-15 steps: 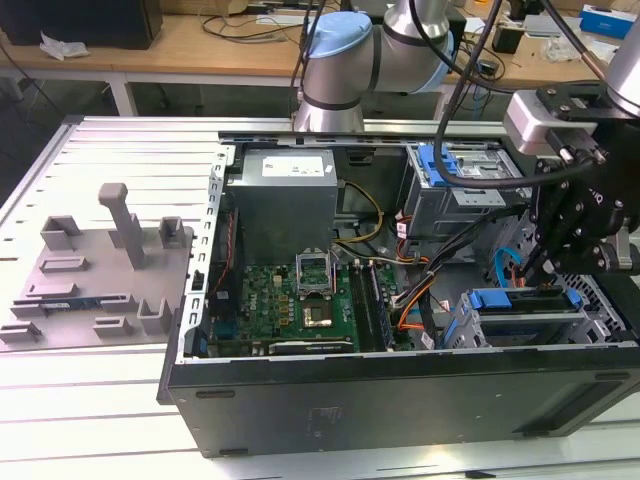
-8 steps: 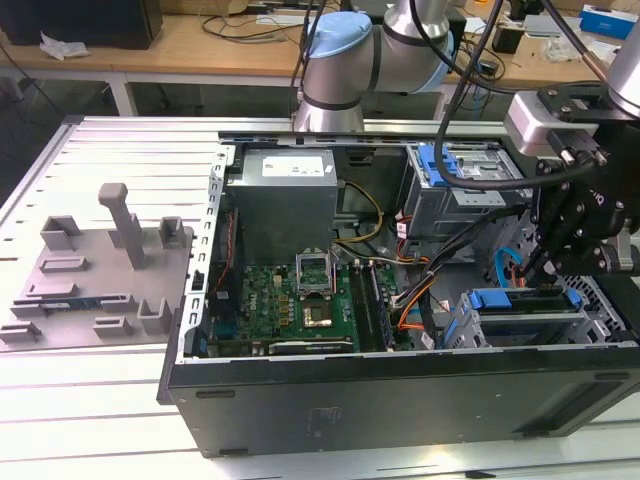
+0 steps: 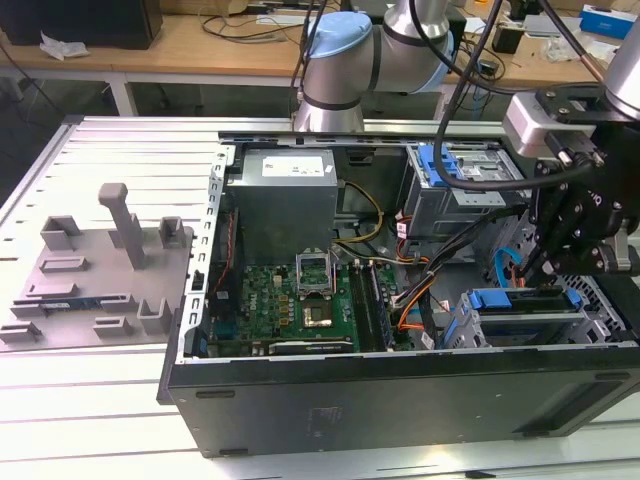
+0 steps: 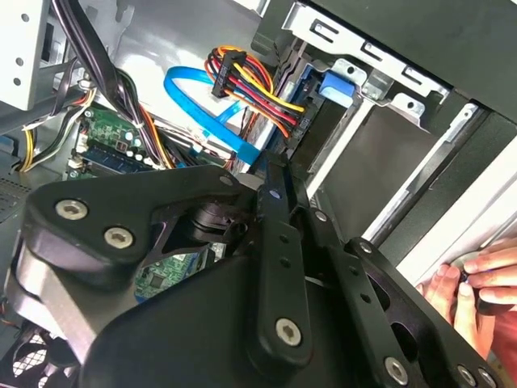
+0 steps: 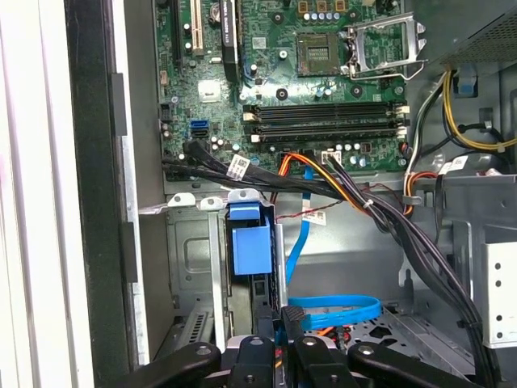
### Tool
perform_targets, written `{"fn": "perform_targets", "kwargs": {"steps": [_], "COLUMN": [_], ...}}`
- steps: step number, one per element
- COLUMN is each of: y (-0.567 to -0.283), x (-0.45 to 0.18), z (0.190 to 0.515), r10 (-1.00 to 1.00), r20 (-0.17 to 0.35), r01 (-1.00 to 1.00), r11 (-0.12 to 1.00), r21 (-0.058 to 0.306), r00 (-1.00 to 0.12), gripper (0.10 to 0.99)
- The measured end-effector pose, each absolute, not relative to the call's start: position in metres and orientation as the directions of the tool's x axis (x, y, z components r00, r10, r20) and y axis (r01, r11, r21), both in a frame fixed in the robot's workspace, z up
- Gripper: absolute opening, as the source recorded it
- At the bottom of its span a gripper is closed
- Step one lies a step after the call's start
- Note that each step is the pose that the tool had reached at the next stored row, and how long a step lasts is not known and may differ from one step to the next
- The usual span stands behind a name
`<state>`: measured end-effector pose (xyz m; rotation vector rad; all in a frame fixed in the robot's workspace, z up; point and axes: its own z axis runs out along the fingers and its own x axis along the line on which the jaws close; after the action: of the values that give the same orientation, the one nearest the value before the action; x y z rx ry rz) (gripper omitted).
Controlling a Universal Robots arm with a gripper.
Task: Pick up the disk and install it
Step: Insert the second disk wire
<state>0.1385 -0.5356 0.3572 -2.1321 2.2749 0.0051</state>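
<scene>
So the black jaws [image 3: 541, 262] look pinched together, fingertips down at the blue-bracketed silver disk [image 3: 522, 300], which sits in the drive cage at about 4 o'clock inside the open black computer case [image 3: 400, 405], green motherboard [image 3: 300, 305] alongside.

Tool [image 3: 543, 268] above disk [image 3: 522, 299] in case [image 3: 400, 400]
</scene>
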Motion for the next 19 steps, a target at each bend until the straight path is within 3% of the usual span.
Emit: {"fn": "perform_targets", "kwargs": {"steps": [19], "y": [-0.5359], "x": [0.1408], "z": [0.3526], "r10": [-0.998], "r20": [-0.020], "r01": [-0.998], "r11": [0.065], "r21": [-0.013], "r00": [-0.065], "gripper": [0.161]}}
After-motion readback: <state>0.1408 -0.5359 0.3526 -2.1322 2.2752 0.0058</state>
